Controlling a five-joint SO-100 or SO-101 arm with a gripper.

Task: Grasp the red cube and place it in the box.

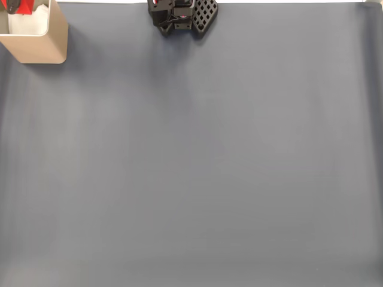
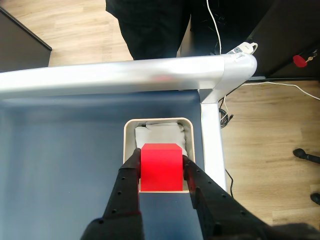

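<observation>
The pincer (image 2: 161, 165) comes up from the bottom edge of the wrist view, its two black fingers (image 2: 129, 175) pressed against the left and right faces of the red cube (image 2: 160, 166), which they pinch between them. The cube hangs over the box (image 2: 131, 131), covering the near part of its opening (how high above it, the picture does not tell). The box is tan with rounded corners and a white inside, and it stands on the blue-grey table (image 2: 60, 165) close to the far right corner. Along the far edge of the table runs a silver rail (image 2: 110, 74) that bends down the right side. Beyond it lies a wooden floor (image 2: 270, 140) with a white cable (image 2: 280, 84), a white power strip (image 2: 242, 48) and a person's dark trouser legs (image 2: 150, 25).

In the fixed view the box (image 1: 48, 42) sits in the far left corner of the blue-grey table (image 1: 197, 167), cut off by the picture's edge. A bit of red, the cube (image 1: 24, 6), shows above its opening at the very top edge, with a dark part of the arm against it. Further right along the far edge stands the black base of the arm (image 1: 179, 15), with a gridded plate beside it.
</observation>
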